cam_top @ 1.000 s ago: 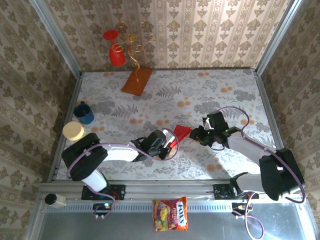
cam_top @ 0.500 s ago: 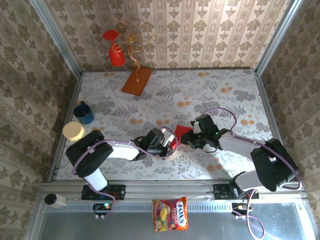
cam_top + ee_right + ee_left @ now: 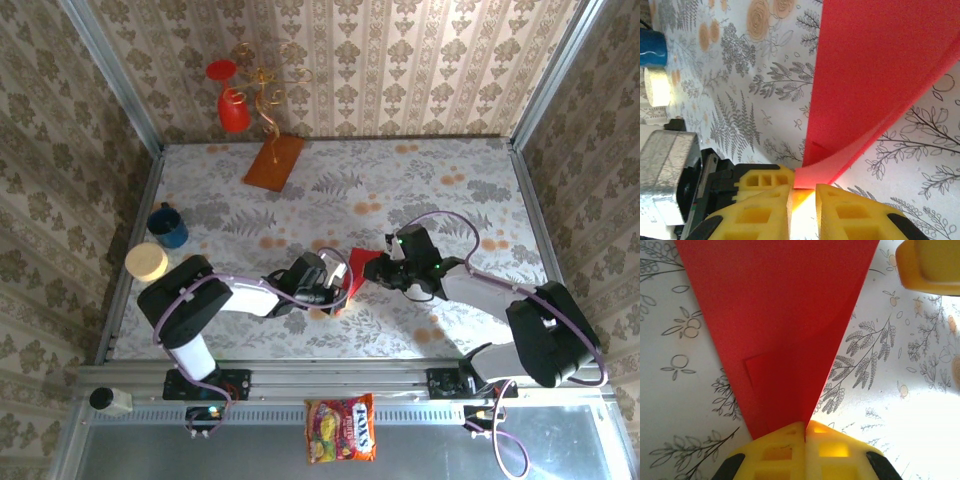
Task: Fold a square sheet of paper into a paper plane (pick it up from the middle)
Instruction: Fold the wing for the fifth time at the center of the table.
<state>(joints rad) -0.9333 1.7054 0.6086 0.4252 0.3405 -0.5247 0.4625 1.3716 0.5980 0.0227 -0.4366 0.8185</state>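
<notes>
Paper plane point(image 3: 785, 315): left wrist shows clamped tip, right wrist curled edge.

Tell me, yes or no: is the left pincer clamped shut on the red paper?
Yes, in the left wrist view the left pincer has its yellow fingertips pressed together with the narrow end of the red paper pinched between them.

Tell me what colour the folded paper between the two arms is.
The paper is plain bright red, clearest in the left wrist view.
</notes>
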